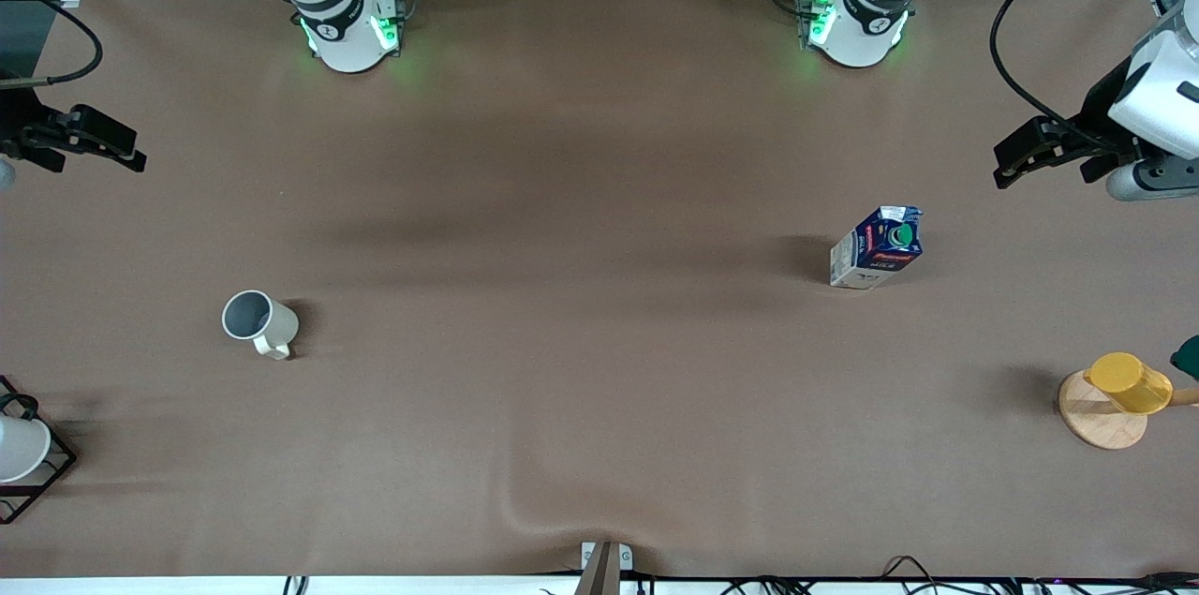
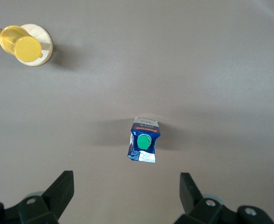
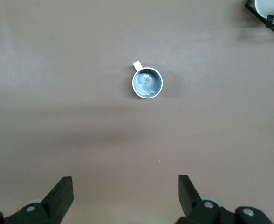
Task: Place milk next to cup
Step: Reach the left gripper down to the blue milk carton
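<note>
The milk (image 1: pixel 877 247), a dark blue carton with white sides and a green cap, stands upright on the brown table toward the left arm's end; it also shows in the left wrist view (image 2: pixel 144 146). The cup (image 1: pixel 259 323), cream-white with a grey inside, stands toward the right arm's end, nearer to the front camera than the milk, and shows in the right wrist view (image 3: pixel 147 82). My left gripper (image 1: pixel 1044 171) is open and empty, up in the air at its end of the table (image 2: pixel 126 186). My right gripper (image 1: pixel 94 164) is open and empty, high over its end (image 3: pixel 125 186).
A yellow cup (image 1: pixel 1129 382) lies over a round wooden disc (image 1: pixel 1096 426) at the left arm's end, with a dark green thing (image 1: pixel 1188 356) beside it. A white cup in a black wire frame (image 1: pixel 19 450) sits at the right arm's end.
</note>
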You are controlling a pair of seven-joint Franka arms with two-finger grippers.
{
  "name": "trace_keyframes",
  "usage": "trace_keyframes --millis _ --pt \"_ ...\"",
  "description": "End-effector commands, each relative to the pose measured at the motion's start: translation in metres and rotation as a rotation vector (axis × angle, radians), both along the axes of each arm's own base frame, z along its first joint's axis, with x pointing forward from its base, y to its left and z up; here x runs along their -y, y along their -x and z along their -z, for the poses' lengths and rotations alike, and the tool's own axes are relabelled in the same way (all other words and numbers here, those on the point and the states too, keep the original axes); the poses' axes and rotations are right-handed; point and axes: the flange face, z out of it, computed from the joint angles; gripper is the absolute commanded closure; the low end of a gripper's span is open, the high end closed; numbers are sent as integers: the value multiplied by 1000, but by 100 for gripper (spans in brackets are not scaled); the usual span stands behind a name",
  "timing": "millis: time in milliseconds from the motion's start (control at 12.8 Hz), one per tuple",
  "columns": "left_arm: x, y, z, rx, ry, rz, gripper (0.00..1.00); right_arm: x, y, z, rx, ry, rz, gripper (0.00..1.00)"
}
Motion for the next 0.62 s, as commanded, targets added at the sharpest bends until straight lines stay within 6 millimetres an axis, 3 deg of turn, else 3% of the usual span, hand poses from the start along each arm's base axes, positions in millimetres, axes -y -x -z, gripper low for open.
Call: trace_keyframes --millis 0,312,547 --pt "1 10 -8 -1 -15 9 0 0 5 -4 0 2 -8 0" --pt "8 -6 18 -38 -8 10 0 0 5 -4 0 2 -8 0" --pt "9 -15 78 -74 -5 11 0 0 4 -2 -3 0 -8 0"
